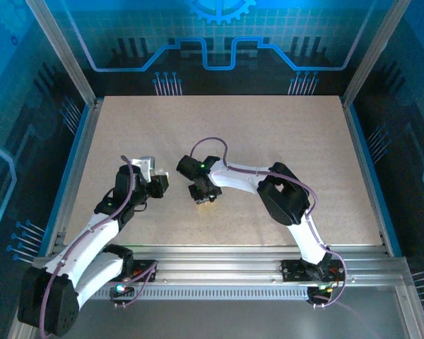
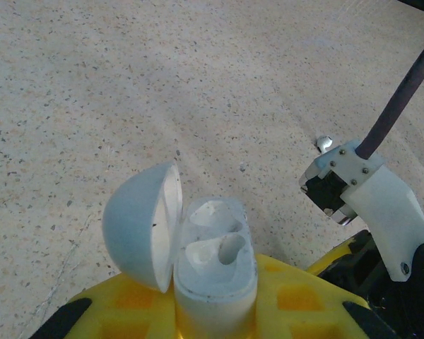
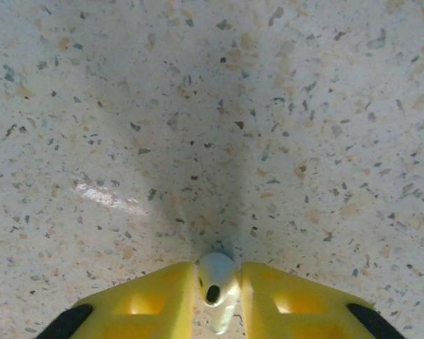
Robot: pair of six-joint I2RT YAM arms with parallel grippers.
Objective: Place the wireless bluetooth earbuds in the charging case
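Earbud (image 3: 216, 284) between right gripper's (image 3: 217, 277) jaws

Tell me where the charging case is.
In the left wrist view, the open charging case is clamped in the left hand, with the right arm to its right.

Both arms bend inward, left tool (image 1: 158, 185) and right tool (image 1: 201, 195) close together, jaws clamped.

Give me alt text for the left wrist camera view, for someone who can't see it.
An open white charging case stands clamped in the left gripper, its domed lid swung to the picture's left and its sockets showing. Behind is speckled table, with part of the right arm at the right edge.
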